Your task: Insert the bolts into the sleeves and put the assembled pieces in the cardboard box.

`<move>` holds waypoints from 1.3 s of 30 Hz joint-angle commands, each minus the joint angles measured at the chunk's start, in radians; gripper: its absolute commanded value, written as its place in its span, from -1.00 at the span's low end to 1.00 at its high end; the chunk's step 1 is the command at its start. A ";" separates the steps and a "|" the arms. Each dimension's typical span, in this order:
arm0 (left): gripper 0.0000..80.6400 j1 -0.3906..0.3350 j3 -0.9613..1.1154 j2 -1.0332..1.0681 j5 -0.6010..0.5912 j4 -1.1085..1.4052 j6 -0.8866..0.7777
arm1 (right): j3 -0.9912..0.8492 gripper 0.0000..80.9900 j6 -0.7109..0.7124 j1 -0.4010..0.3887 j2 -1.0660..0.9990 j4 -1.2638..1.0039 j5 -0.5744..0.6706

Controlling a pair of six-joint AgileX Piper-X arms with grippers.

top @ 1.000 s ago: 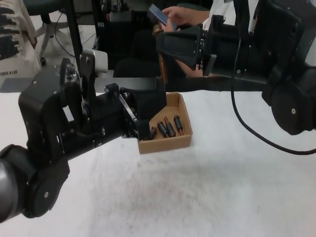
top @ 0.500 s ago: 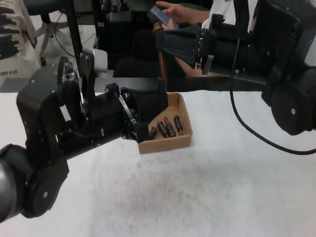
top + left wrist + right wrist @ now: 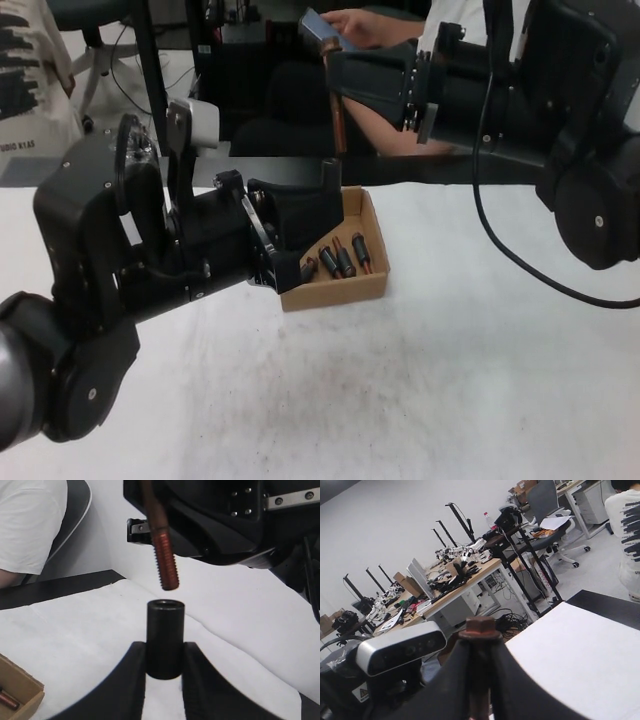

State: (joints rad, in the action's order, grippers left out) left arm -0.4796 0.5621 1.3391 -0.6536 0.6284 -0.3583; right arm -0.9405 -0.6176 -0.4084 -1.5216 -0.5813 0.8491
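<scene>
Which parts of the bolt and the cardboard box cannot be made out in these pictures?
- Cardboard box, high view: the left arm covers the left of its inside, so the count of pieces is uncertain.
- Bolt, left wrist view: the picture's top edge cuts off its upper end.
- Bolt, right wrist view: the right gripper's fingers hide its shank; the head shows.

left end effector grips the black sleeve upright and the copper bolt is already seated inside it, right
Not seated. In the left wrist view the copper bolt hangs above the black sleeve, its tip apart from the opening. The left end effector grips the sleeve upright.
</scene>
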 commanded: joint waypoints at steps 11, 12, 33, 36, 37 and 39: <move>-0.99 -0.002 0.011 -0.019 -0.013 0.012 -0.003 | -0.012 -0.98 0.008 -0.002 -0.004 0.001 -0.005; -0.99 -0.002 0.011 -0.019 -0.011 0.012 -0.003 | -0.012 -0.98 0.008 -0.002 -0.004 0.001 -0.005; -0.99 -0.002 0.011 -0.019 0.010 0.012 -0.001 | -0.012 -0.98 -0.012 -0.046 -0.004 -0.020 -0.001; -0.99 -0.001 0.011 -0.019 0.009 0.012 -0.001 | -0.012 -0.98 -0.021 -0.035 -0.004 -0.046 -0.001; -0.99 -0.001 0.011 -0.019 0.011 0.012 -0.001 | -0.012 -0.98 -0.030 -0.032 -0.004 -0.053 0.002; -0.99 -0.001 0.011 -0.019 0.016 0.012 -0.001 | -0.012 -0.98 -0.036 -0.026 -0.004 -0.053 0.004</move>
State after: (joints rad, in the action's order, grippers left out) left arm -0.4796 0.5621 1.3391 -0.6514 0.6258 -0.3583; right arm -0.9405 -0.6392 -0.4484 -1.5262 -0.6072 0.8404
